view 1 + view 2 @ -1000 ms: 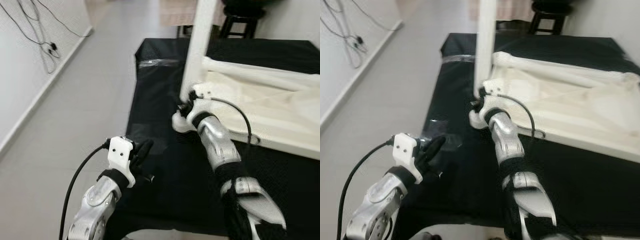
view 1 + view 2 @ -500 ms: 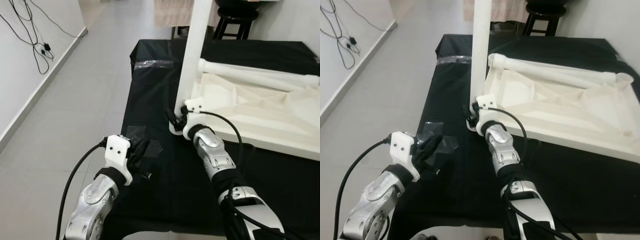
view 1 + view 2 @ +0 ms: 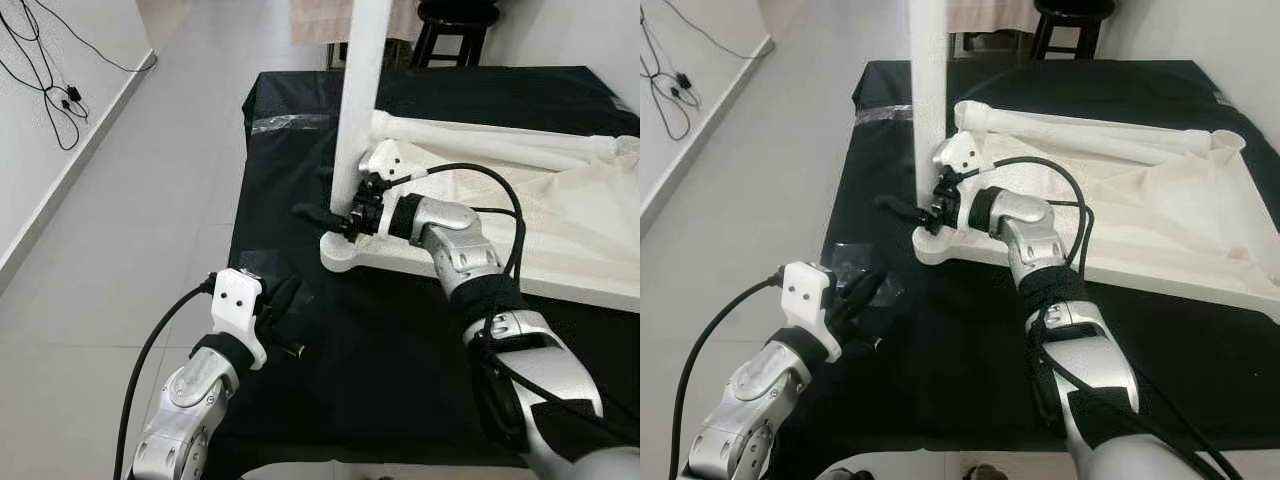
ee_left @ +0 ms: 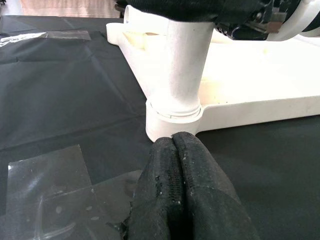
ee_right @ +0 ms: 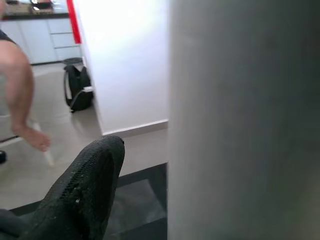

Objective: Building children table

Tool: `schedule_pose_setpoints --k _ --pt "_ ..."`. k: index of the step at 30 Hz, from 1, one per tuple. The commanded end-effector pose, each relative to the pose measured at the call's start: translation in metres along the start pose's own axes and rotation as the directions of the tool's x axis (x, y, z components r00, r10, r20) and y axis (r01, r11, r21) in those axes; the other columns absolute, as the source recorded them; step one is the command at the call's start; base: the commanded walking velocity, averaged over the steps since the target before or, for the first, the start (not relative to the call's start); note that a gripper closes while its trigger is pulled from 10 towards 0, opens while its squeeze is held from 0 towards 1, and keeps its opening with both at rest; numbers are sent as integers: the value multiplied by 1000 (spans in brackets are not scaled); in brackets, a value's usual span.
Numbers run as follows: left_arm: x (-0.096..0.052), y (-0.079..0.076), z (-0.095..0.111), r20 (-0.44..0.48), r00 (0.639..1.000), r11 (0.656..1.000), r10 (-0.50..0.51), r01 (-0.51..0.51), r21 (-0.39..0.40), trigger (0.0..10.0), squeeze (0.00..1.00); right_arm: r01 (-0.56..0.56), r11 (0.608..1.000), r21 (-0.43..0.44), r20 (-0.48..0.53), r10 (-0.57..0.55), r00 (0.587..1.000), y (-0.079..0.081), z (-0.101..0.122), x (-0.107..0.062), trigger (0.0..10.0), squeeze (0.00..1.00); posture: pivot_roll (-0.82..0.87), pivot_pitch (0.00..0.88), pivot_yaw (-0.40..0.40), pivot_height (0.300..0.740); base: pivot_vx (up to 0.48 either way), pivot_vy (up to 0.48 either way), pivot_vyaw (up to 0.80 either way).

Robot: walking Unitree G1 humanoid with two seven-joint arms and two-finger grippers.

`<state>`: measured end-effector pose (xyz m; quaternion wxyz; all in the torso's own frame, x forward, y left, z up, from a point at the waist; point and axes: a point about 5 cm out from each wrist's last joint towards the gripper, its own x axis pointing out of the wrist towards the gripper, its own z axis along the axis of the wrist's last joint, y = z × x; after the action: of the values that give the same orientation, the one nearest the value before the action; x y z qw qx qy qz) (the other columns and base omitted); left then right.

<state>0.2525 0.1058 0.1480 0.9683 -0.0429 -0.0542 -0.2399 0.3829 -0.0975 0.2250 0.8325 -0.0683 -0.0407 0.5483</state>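
An upside-down white children's table (image 3: pixel 560 220) lies on a black-covered work table (image 3: pixel 380 330). One white leg (image 3: pixel 360 100) stands upright in its near-left corner socket (image 4: pixel 172 117). My right gripper (image 3: pixel 311 191) reaches in from the right and is open. One finger (image 5: pixel 90 190) passes on the near side of the leg with a gap to it, and the other is mostly hidden behind the leg. My left gripper (image 3: pixel 285 300) hovers low near the front-left edge, shut and empty, its fingers (image 4: pixel 175 150) pointing at the leg's base.
A second white tube (image 3: pixel 1090 130) lies along the tabletop's far edge. Clear tape patches (image 3: pixel 290 122) (image 4: pixel 45 175) stick to the black cover. A black stool (image 3: pixel 455 20) stands behind, with grey floor and wall cables (image 3: pixel 50 80) to the left. A person's bare foot (image 5: pixel 30 135) is on the floor.
My right arm has swung from the near side of the leg's base to its right, the fingers now straddling the leg a little higher. The head camera shifted. The left gripper kept still.
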Motion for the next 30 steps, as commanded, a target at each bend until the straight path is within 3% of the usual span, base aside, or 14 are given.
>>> schedule_pose_setpoints --k 1,2,13,19,21,22,23,24,25,26,27,28,30 --pt "-2 -1 -6 -22 1000 1000 4 -4 -1 10000 0 -73 996 56 -15 74 997 9 -8 11 2667 0 56 143 -21 740 0 0 0" --pt "-2 -1 -6 -22 1000 1000 4 -4 0 10000 0 -71 995 73 -11 72 997 8 -8 12 0 0 60 142 -21 740 0 0 0" --pt "-2 -3 -6 -23 1000 1000 3 -3 0 10000 0 -73 990 118 -12 75 997 5 -14 5 0 0 56 139 -21 740 0 0 0" --pt "-2 -3 -5 -20 1000 1000 3 -3 -3 10000 0 27 993 111 -26 -25 999 2 -29 -9 0 0 49 144 -24 740 0 0 0" --pt "-2 -3 -5 -18 1000 1000 6 -6 -3 10000 0 224 969 106 -82 -216 973 1 -48 -16 0 0 41 149 -26 740 0 0 0" --pt "-2 -3 -5 -18 1000 1000 6 -6 -3 10000 0 224 969 106 -82 -216 973 1 -48 -16 0 0 41 149 -26 740 0 0 0" --pt "-3 -3 -5 -18 1000 1000 7 -7 -3 10000 0 372 923 99 -100 -363 926 3 -60 -18 0 0 35 151 -28 740 0 0 0" --pt "-3 -2 -4 -18 1000 1000 7 -7 -3 10000 0 624 769 141 -116 -613 781 7 -74 -22 0 0 24 157 -18 740 0 0 0" --pt "-3 -2 -4 -18 1000 1000 7 -7 -3 10000 0 624 769 141 -116 -613 781 7 -74 -22 0 0 24 157 -18 740 0 0 0" --pt "-2 -1 -4 -18 1000 1000 5 -5 -4 10000 0 687 718 113 -104 -679 727 27 -83 -18 0 0 23 164 -10 740 0 0 0" --pt "-2 -1 -4 -18 1000 1000 5 -5 -4 10000 0 687 718 113 -104 -679 727 27 -83 -18 0 0 23 164 -10 740 0 0 0" --pt "-2 0 -4 -19 1000 1000 4 -4 -5 10000 0 720 688 96 -87 -714 694 43 -86 -16 0 0 23 162 -7 740 0 0 0" --pt "-2 1 -5 -21 1000 1000 1 -1 -4 10000 0 716 695 67 -71 -713 698 49 -83 -11 0 0 8 153 2 740 0 0 0"
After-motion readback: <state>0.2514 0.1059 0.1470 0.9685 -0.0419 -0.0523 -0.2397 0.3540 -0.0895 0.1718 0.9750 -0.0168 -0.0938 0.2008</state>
